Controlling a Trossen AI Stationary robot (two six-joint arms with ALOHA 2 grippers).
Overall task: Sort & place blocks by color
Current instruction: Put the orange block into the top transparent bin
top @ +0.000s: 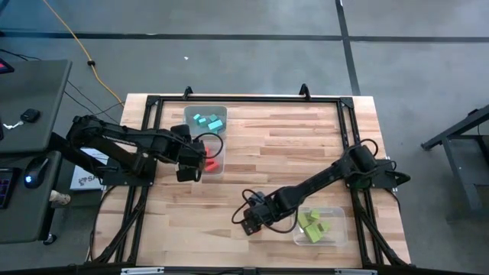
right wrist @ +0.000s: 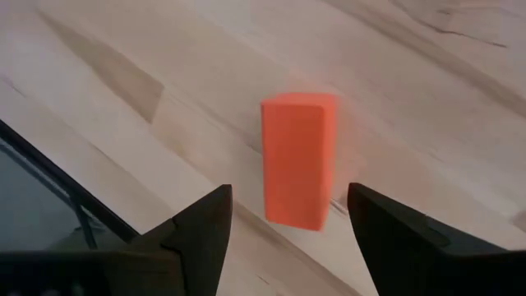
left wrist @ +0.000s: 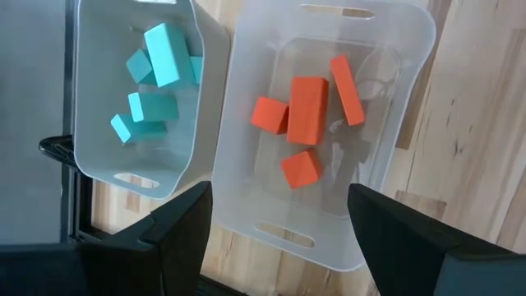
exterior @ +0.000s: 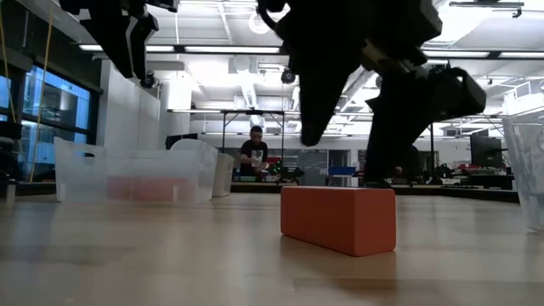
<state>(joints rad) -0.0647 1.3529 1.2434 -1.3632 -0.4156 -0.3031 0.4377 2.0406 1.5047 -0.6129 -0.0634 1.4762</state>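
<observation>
1. The wooden table (top: 290,145) is carrying everything, and it is serving as the landmark here.
2. The left arm is reaching in over the table's left side; its left gripper (top: 189,162) is hanging above the bin of red-orange blocks with its fingers (left wrist: 177,230) spread wide and nothing between them.
3. The right arm is stretching from the table's right edge toward its front centre; the right gripper (top: 250,221) is hovering just over a lone block, fingers (right wrist: 197,234) apart on either side of it and, as far as the right wrist view shows, not touching it.
4. Two clear bins are sitting side by side at the table's back left: one (top: 216,113) is holding the cyan blocks (left wrist: 156,82), the other (left wrist: 394,107) is holding four red-orange blocks (left wrist: 308,111).
5. A third clear bin (top: 336,229) is sitting at the table's front right, holding the yellow-green blocks (top: 313,226).
6. The loose red-orange block (right wrist: 297,156) is lying on the bare table top near the front centre, under the right gripper.
</observation>
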